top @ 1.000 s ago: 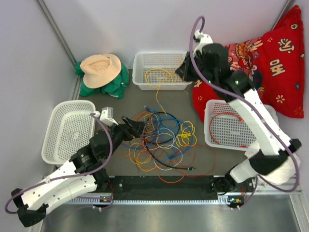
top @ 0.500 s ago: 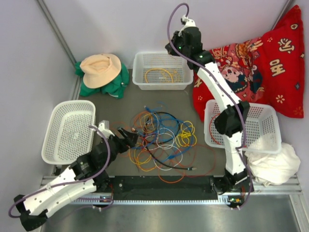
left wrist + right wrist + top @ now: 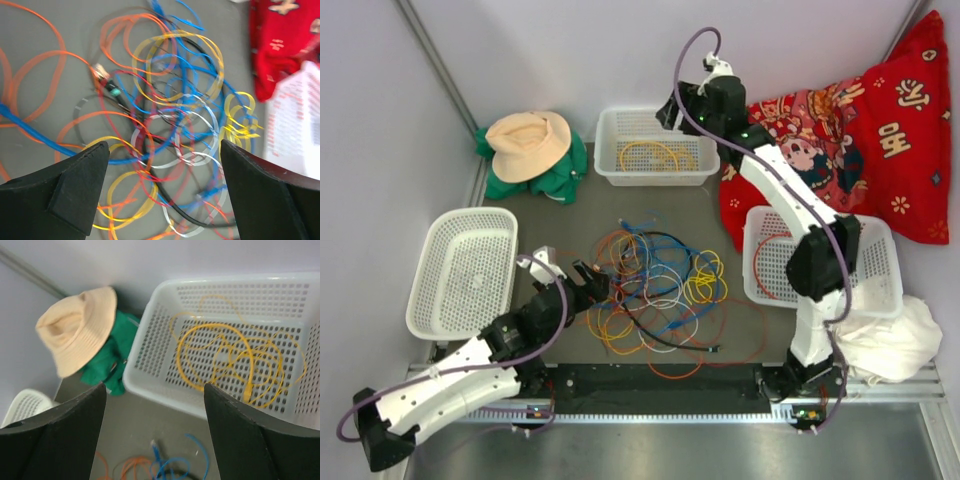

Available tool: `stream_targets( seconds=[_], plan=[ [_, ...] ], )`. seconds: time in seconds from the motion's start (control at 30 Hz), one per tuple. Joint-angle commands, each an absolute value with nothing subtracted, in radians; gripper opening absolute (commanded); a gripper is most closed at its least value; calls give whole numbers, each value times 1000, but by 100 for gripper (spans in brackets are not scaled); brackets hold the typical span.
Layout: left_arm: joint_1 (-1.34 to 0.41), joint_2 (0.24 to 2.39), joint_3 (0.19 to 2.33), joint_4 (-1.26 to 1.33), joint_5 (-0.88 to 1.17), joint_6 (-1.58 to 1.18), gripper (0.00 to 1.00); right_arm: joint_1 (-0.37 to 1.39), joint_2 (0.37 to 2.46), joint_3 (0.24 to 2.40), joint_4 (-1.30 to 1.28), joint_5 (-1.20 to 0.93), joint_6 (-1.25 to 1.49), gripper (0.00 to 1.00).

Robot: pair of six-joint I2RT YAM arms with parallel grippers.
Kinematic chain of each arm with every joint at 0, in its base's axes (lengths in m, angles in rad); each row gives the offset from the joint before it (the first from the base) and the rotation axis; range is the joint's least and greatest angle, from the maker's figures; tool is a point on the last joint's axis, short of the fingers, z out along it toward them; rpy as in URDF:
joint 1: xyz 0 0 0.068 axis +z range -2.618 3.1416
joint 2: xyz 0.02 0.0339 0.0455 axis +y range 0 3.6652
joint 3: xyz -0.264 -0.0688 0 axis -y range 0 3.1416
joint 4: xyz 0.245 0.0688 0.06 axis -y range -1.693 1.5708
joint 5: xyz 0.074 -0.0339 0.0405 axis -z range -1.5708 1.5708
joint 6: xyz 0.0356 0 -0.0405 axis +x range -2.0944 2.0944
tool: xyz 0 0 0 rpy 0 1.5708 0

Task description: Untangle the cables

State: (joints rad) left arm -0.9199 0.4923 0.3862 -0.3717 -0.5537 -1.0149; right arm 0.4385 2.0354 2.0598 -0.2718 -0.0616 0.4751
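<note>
Tangle of thin multicoloured cables (image 3: 660, 290) lies just beside left gripper (image 3: 588, 282), jaws spread wide, empty. Right gripper (image 3: 670, 108), jaws likewise spread, hangs over white perforated plastic basket (image 3: 658, 179) holding coiled yellow cable (image 3: 248, 390).

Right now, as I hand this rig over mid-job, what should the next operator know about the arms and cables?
Left gripper: jaws open, empty, hovering over the left side of the tangled pile at table centre.
Right gripper: jaws open, empty, by the far basket.
Done: one yellow cable lies in the far basket; a red cable lies in the right basket.
Left: the pile's orange, blue, yellow, white, black and red cords are intertwined; separate them.
</note>
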Motion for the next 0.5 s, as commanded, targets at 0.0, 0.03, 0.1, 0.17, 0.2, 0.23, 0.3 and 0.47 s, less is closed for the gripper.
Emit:
stream_targets(
  seconds=[0.0,0.03,0.1,0.17,0.2,0.23,0.3,0.47],
  plan=[
    [-923,574,475,-413,-692,-950,98,523,1703,1866,-195,-61,443,77],
    [-923,612,482,-410,-719,-946,99,535,1654,1739,-187,-58,445,77],
    [-922,653,491,-350,-738,-902,99,572,1508,1548,-178,-49,460,76],
    [-920,740,517,-307,-739,-862,99,604,1369,1436,-189,-26,474,76],
    [-919,773,528,-273,-724,-853,99,612,1327,1339,-196,-23,474,76],
    [-917,841,544,-273,-709,-850,98,623,1275,1295,-210,-8,476,76],
    [-908,914,610,-326,-646,-873,98,636,1140,1177,-261,-3,494,76],
    [-908,1074,719,-541,-560,-1080,99,699,944,1019,-402,28,512,75]
  ],
)
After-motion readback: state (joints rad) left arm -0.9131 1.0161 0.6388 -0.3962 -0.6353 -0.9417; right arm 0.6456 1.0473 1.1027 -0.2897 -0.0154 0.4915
